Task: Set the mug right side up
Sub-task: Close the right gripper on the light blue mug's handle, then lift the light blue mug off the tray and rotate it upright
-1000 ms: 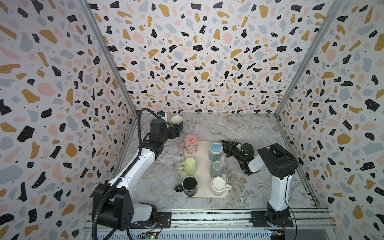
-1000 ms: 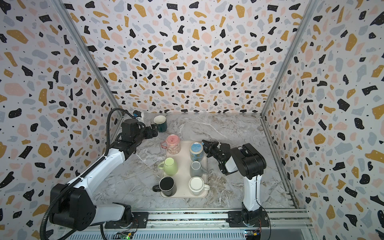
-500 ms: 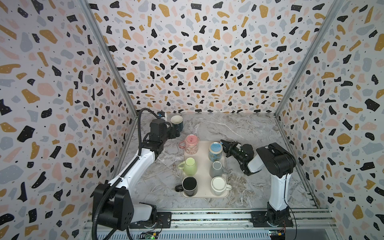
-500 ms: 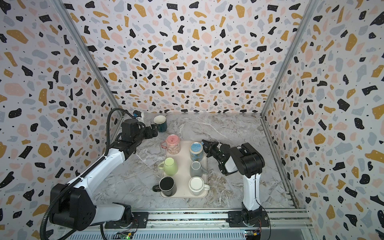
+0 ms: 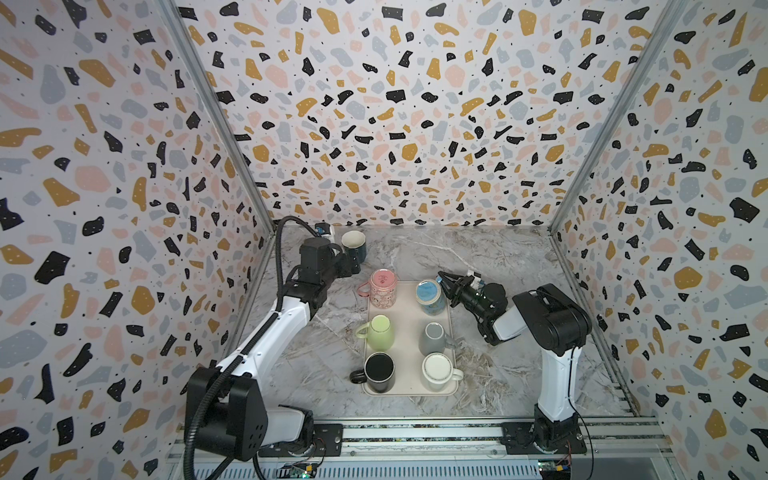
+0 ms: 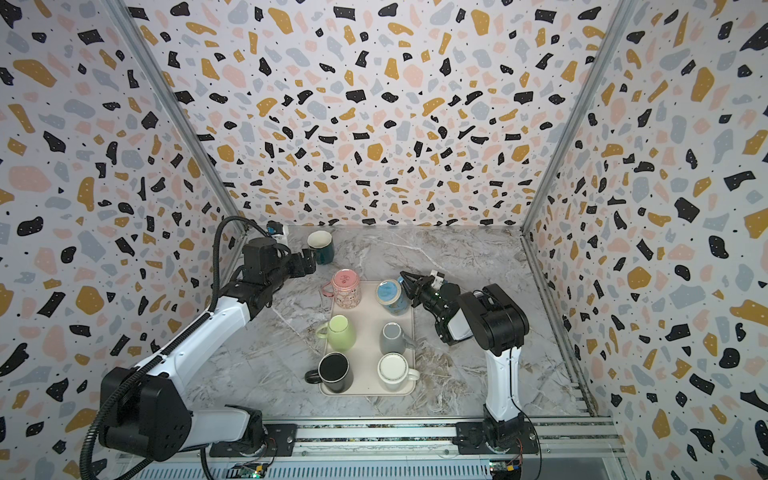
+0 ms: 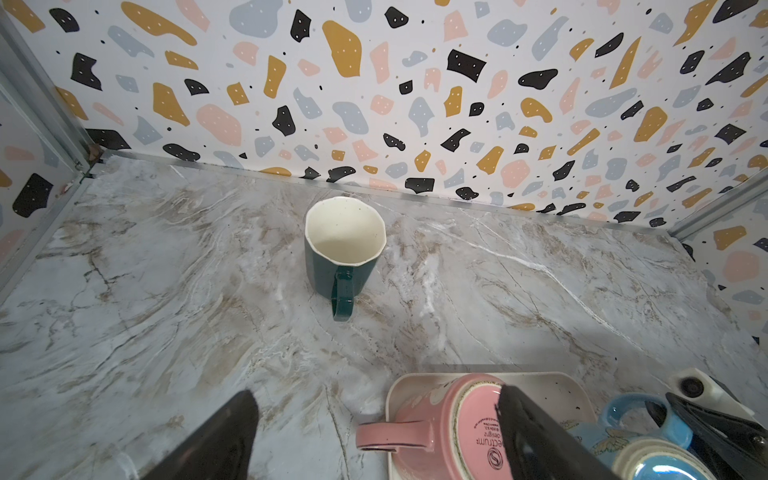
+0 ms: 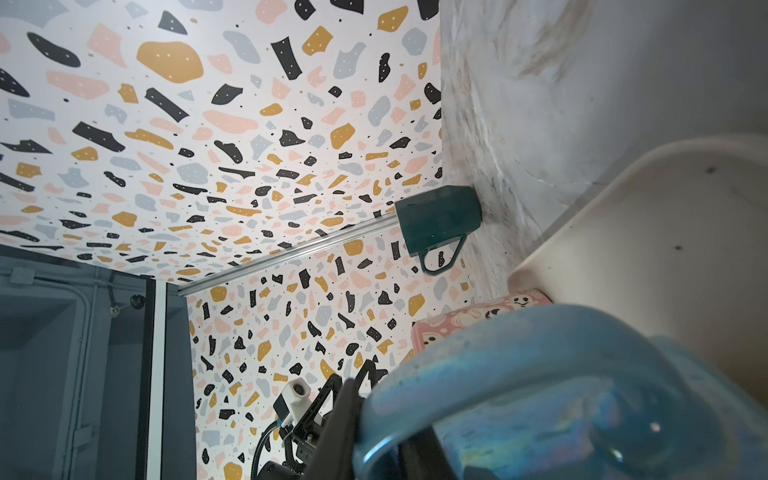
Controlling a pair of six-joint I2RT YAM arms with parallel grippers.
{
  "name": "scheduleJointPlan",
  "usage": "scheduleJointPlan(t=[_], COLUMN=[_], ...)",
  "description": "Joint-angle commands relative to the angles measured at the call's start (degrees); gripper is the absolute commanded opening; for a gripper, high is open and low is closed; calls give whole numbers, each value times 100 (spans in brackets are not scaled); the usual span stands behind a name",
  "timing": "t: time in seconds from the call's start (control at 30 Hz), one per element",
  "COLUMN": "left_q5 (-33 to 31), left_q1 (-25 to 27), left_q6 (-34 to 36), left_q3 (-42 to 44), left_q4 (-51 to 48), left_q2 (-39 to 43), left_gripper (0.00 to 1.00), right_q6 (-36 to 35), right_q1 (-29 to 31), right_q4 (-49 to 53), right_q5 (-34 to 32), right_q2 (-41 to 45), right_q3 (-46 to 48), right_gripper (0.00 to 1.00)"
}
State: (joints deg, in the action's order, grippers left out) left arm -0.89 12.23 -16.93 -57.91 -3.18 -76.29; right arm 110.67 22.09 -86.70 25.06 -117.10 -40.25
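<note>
Handle [image 8: 519, 345] of base-up glossy blue ceramic mug [image 5: 428, 293], far-right corner of cream plastic tray [image 5: 407, 345], faces R claw [image 5: 446, 284]; claw narrow, pinched on it. L claw [image 5: 352, 262] wide, farther.

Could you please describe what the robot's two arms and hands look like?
Both the left arm and right arm have glossy white links between bulky black joints. A ribbed black cable runs along the left one. The left hand and right hand have black, tapering fingers, with a small white camera behind each.
</note>
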Motion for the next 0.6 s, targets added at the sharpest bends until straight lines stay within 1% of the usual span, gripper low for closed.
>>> scheduleJointPlan(t=[0.0, 0.17, 0.57], left_q5=[70, 71, 71], left_q1=[-28, -32, -28], left_q6=[54, 50, 67], left_q3=[-106, -102, -106], left_q4=[89, 100, 116], left_q2=[44, 44, 35], left_gripper=[91, 91, 91], right_q6=[-501, -776, -1719], right_q1=[7, 26, 41], right_q4=[-133, 56, 843], right_q5=[201, 345, 698], right_q2=[46, 120, 416], right_q3=[-167, -258, -722], right_gripper=[0, 0, 0])
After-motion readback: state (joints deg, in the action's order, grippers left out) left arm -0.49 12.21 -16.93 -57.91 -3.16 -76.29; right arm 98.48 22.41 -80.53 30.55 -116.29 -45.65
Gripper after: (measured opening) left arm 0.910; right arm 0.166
